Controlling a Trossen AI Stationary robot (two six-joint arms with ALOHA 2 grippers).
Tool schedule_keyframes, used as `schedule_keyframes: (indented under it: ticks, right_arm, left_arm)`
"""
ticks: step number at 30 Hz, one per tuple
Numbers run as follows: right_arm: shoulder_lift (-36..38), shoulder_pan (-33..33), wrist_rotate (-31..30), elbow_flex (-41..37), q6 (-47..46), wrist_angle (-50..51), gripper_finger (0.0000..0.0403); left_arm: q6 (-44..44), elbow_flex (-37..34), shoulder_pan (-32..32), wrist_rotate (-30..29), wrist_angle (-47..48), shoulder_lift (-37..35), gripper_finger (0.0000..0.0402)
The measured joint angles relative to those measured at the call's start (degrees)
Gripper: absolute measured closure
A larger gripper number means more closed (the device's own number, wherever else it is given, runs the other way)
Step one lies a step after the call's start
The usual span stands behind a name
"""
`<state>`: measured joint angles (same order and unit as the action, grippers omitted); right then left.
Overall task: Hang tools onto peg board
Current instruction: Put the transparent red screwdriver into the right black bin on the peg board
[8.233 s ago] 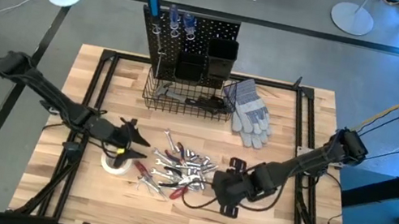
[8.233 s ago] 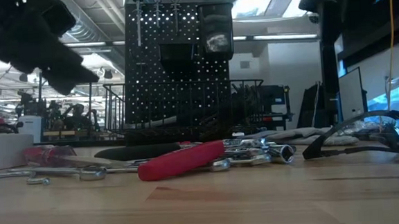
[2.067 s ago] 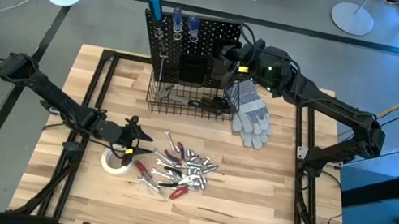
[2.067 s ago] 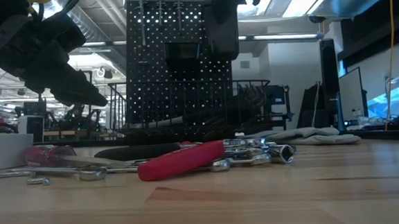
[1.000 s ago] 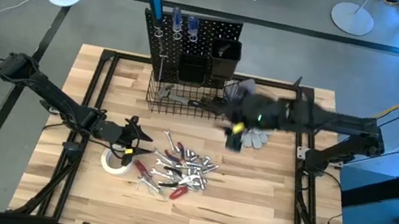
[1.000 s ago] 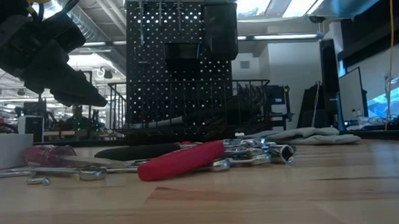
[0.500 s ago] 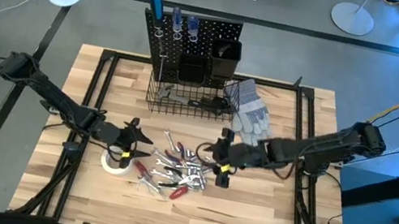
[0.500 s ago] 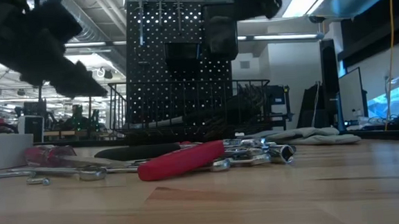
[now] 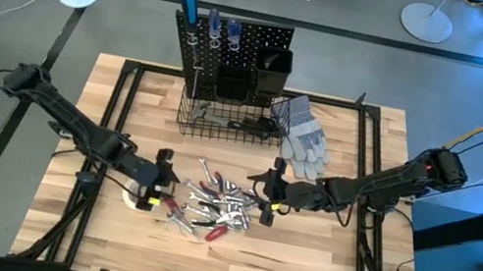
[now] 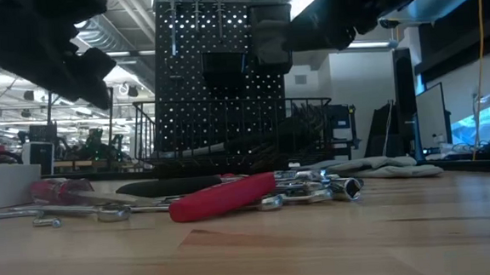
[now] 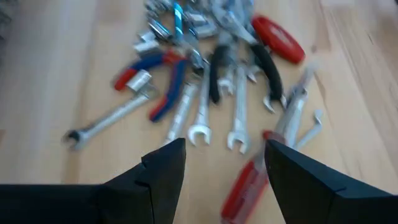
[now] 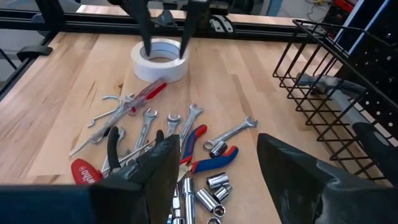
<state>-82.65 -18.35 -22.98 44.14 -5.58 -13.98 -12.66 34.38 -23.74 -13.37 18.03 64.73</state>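
The pile of loose tools (image 9: 214, 206) lies mid-tabletop between the 2 arms, well short of the peg board (image 9: 229, 46) at the far edge. The right gripper (image 9: 265, 205) hangs at the pile's right edge, jaws open and empty. The left gripper (image 9: 155, 190) hovers over the white tape roll (image 12: 160, 60), jaws likewise open, holding nothing.

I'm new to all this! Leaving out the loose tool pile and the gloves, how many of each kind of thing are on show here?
Robot arms: 2 (left arm, right arm)
Peg board: 1
Black bins: 2
Wire basket: 1
Tape roll: 1
Total: 7
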Motion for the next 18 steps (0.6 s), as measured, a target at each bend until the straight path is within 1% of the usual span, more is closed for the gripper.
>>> schedule_keyframes:
  ticks: [5, 9, 12, 18]
  right_arm:
    - [0.00, 0.00, 0.00, 0.00, -0.02, -0.08, 0.0182]
    - [0.00, -0.02, 0.04, 0.00, -0.04, 0.11, 0.0182]
    - [0.00, -0.02, 0.03, 0.00, -0.04, 0.11, 0.0182]
    - [0.00, 0.00, -0.02, 0.00, 1.06, 0.13, 0.0182]
  left_arm:
    - [2.58, 3.65, -1.63, 2.66, 2.57, 10.18, 0.0192]
    - [1.34, 5.67, -2.66, 3.15, 4.09, 17.22, 0.0192]
    - [0.80, 6.85, -2.94, 3.15, 6.78, 20.15, 0.0192]
    - [0.60, 6.35, -1.99, 3.18, 9.73, 22.32, 0.0192]
